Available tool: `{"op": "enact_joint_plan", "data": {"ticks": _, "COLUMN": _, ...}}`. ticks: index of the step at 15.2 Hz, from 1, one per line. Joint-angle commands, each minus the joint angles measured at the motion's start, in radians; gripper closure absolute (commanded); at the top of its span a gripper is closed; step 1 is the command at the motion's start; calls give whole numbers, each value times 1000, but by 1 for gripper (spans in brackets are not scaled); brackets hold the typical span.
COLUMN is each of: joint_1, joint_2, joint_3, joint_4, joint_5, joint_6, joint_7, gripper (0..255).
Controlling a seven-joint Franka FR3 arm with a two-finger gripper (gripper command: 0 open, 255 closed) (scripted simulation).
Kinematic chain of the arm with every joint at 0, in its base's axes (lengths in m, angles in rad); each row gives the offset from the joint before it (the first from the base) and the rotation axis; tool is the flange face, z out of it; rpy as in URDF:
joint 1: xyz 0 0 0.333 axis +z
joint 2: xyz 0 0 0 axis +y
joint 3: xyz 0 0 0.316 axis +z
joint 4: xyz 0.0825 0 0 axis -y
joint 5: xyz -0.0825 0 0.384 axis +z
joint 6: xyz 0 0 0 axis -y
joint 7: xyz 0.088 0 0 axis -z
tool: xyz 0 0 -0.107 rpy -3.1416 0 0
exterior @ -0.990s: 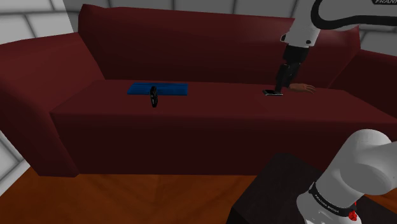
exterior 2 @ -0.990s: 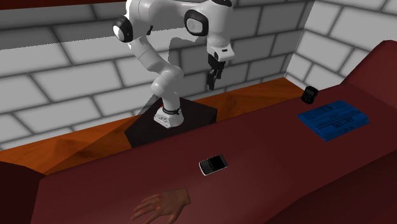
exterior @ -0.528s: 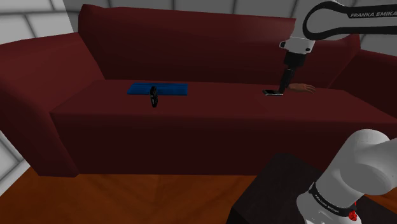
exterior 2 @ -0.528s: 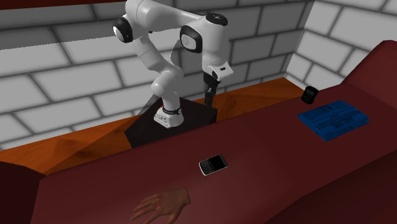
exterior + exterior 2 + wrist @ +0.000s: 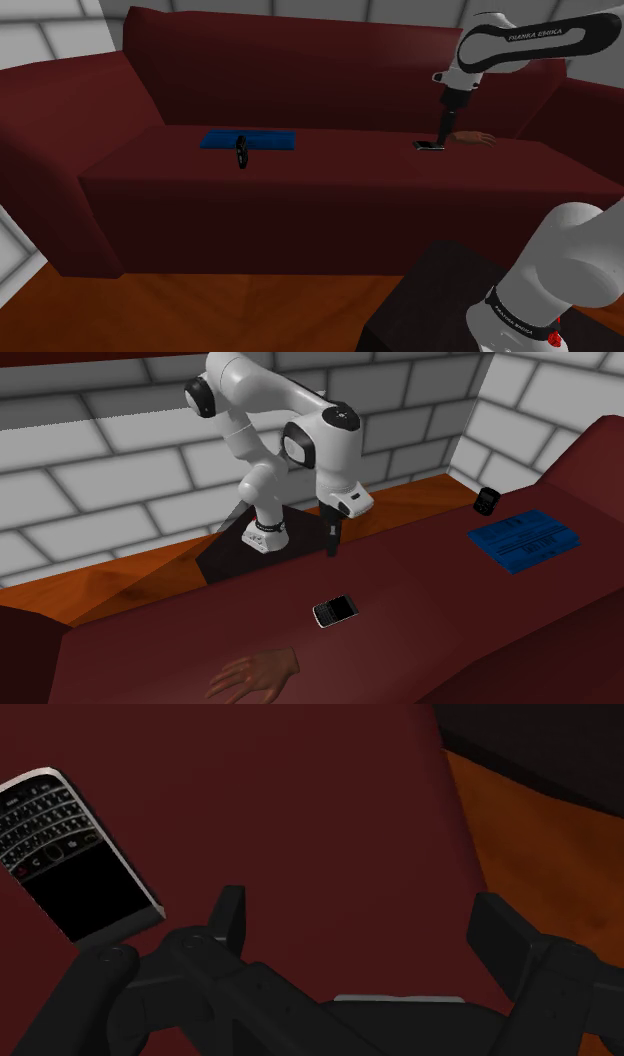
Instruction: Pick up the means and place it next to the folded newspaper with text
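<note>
Shoulder view: the gripper (image 5: 439, 141) only looks to be over the phone (image 5: 428, 146), which lies flat on the sofa (image 5: 300, 190) seat toward the stand's end. A model hand (image 5: 472, 138) rests just beside it on the seat. Far along toward the other end lies the blue folded newspaper (image 5: 249, 140), with a small black object (image 5: 241, 152) at its front edge. That one could get bumped when the phone is set down.

Second exterior view: here the gripper is poised near the seat's front edge, while the phone sits further in, mid-seat. The model hand lies deeper again, toward the backrest. Nothing stands between gripper and phone, I'd say. The brick wall (image 5: 90, 472) is well behind.

Wrist view: the fingers (image 5: 228, 912) are spread wide, nothing between them but red seat. The phone is off beyond one finger, not in the gap. That's the danger: come down from here and the fingers meet bare seat, not the phone. It's thin and flat too, so a shallow pinch might slip. Orange floor (image 5: 540, 844) shows past the seat's edge.
</note>
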Motion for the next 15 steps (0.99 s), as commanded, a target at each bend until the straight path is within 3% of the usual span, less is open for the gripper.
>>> {"op": "enact_joint_plan", "data": {"ticks": 1, "joint_1": 14, "joint_2": 63, "joint_3": -49, "joint_4": 26, "joint_5": 5, "joint_6": 44, "joint_7": -90, "gripper": 0}}
{"op": "enact_joint_plan", "data": {"ticks": 6, "joint_1": 49, "joint_2": 265, "joint_3": -166, "joint_4": 147, "joint_5": 84, "joint_6": 119, "joint_7": -331, "gripper": 0}}
{"op": "enact_joint_plan", "data": {"ticks": 11, "joint_1": 38, "joint_2": 509, "joint_3": -238, "joint_4": 307, "joint_5": 244, "joint_6": 155, "joint_7": -594, "gripper": 0}}
{"op": "enact_joint_plan", "data": {"ticks": 15, "joint_1": 30, "joint_2": 526, "joint_3": -231, "joint_4": 268, "joint_5": 258, "joint_6": 206, "joint_7": -604, "gripper": 0}}
